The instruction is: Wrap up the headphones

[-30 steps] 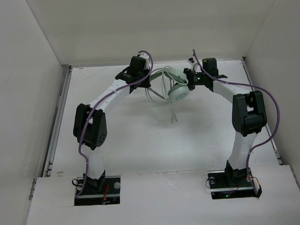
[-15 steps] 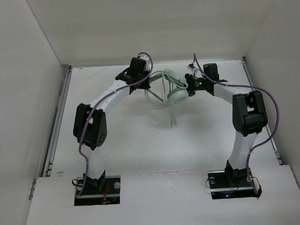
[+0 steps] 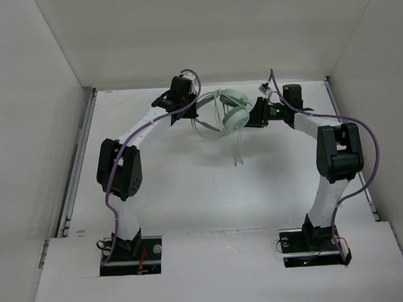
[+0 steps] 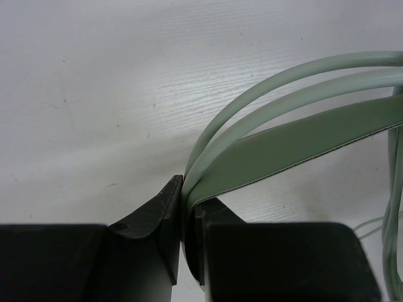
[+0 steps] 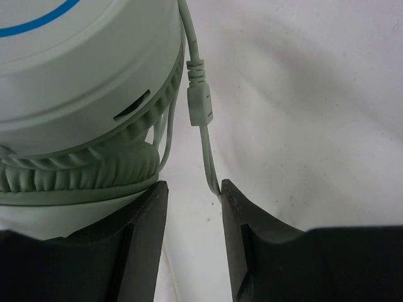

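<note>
Headphones [image 5: 82,63] smooth matt plastic (cushion [image 5: 75,170] wrinkled, leathery); fingers [image 5: 141,239] matt black.

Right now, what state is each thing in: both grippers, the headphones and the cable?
Left gripper: fingers shut on the headband.
Right gripper: fingers open, nothing between them.
Headphones: held by the headband, between the two arms.
Cable: loose, not gripped, its end trailing toward the arm bases.

White table [image 3: 189,185]; white enclosure walls [image 3: 32,98] on three sides; raised white ledge [image 3: 220,270] along near edge.
</note>
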Motion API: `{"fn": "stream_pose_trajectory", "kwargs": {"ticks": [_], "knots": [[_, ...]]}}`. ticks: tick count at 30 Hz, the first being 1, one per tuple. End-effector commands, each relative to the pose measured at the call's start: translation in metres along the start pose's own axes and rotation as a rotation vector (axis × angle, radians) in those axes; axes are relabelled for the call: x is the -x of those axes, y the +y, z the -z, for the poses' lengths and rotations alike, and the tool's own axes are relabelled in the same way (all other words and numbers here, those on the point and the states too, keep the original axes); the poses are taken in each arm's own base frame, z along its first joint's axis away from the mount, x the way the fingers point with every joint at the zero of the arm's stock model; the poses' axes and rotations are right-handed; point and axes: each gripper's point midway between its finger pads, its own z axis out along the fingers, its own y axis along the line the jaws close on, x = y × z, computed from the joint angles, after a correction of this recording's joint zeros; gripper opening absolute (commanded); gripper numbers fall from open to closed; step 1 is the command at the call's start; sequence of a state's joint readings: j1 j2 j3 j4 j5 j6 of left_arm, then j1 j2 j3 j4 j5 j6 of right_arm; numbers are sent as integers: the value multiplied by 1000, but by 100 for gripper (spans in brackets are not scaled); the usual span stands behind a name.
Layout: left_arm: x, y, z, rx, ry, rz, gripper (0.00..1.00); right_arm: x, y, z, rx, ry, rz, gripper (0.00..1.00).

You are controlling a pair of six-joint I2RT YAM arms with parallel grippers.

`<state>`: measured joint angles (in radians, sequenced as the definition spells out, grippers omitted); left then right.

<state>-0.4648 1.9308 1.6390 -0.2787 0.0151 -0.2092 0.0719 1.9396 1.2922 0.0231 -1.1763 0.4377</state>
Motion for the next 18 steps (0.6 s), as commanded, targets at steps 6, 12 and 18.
{"fn": "stream_pose_trajectory", "kwargs": {"ticks": [6,12,18], "knots": [[45,-6,32,-19,-153,37,1,3,33,12,56,-16,99,48],[44,1,27,-3,-147,37,1,-9,35,18,41,-12,105,48],[43,3,23,5,-144,30,1,-9,37,27,24,-27,114,48]]}}
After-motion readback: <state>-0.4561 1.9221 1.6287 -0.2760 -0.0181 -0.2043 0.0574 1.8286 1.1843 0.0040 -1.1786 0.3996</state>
